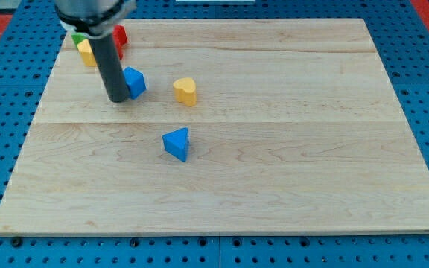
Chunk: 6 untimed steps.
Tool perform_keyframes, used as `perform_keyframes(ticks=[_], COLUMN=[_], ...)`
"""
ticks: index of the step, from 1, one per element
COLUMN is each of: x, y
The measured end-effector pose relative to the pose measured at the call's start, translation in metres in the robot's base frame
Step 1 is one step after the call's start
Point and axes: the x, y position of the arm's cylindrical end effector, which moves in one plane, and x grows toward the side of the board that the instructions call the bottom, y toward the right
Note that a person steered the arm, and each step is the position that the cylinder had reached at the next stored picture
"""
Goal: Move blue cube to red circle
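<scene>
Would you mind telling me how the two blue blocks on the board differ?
The blue cube is boxy, while the blue triangular block is wedge-shaped with a pointed corner. The blue cube lies near the view's top left, right against my tip, which is on its left side; the blue triangular block lies alone nearer the board's middle, touching nothing. Both share the same blue colour and rest on the wooden board.

Wooden board (274,149) — bearing: blue cube (134,81), blue triangle (176,143), yellow heart (186,91), yellow block (87,52), red block (120,35), green block (77,39) — last three clustered at the view's top left.
</scene>
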Motion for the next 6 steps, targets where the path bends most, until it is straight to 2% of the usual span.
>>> perform_keyframes(ticks=[1, 2, 3, 4, 5, 6], x=[-0.011, 0.05, 0.023, 0.0, -0.042, -0.019], y=[-0.011, 0.019, 0.06, 0.019, 0.014, 0.017])
